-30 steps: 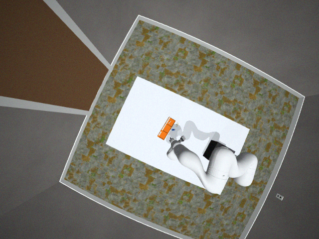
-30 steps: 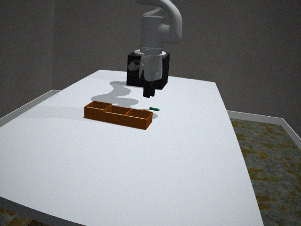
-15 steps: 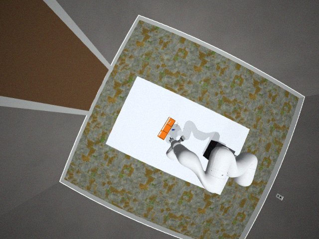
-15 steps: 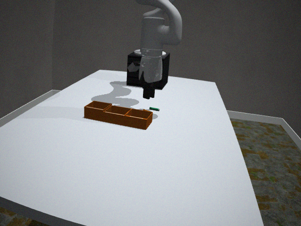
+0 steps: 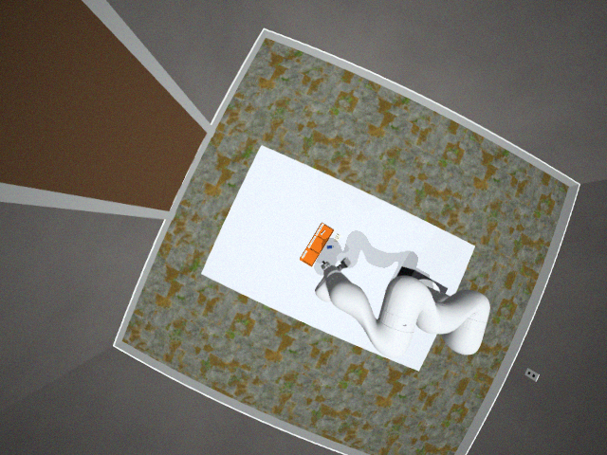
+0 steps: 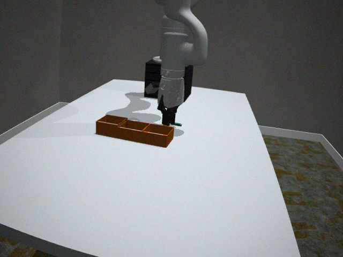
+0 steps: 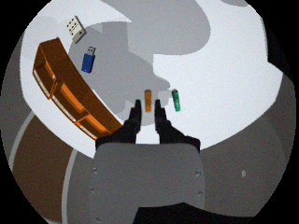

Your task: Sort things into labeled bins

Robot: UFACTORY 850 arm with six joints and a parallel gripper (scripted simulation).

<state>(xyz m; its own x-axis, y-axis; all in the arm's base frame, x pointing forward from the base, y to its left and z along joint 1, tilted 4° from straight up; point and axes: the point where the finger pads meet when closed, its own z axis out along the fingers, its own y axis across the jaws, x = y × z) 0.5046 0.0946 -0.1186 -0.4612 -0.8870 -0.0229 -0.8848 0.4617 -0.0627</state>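
Observation:
An orange row of three bins point(image 6: 134, 130) stands on the white table; it also shows in the wrist view point(image 7: 69, 90) and from above point(image 5: 316, 244). My gripper point(image 6: 168, 121) hangs low just behind the bins' right end, fingers pointing down. In the wrist view its fingers stand a little apart, with a small orange stick point(image 7: 149, 101) lying on the table in line with the gap. Nothing is gripped. A green stick point(image 7: 176, 100) lies just to the right of it and also shows in the side view point(image 6: 177, 124). A blue USB stick point(image 7: 90, 60) and a white dotted block point(image 7: 75, 28) lie farther off beside the bins.
The arm's black base box point(image 6: 168, 80) stands at the back of the table behind the gripper. The bin labels cannot be read. The table's edges are far from the things.

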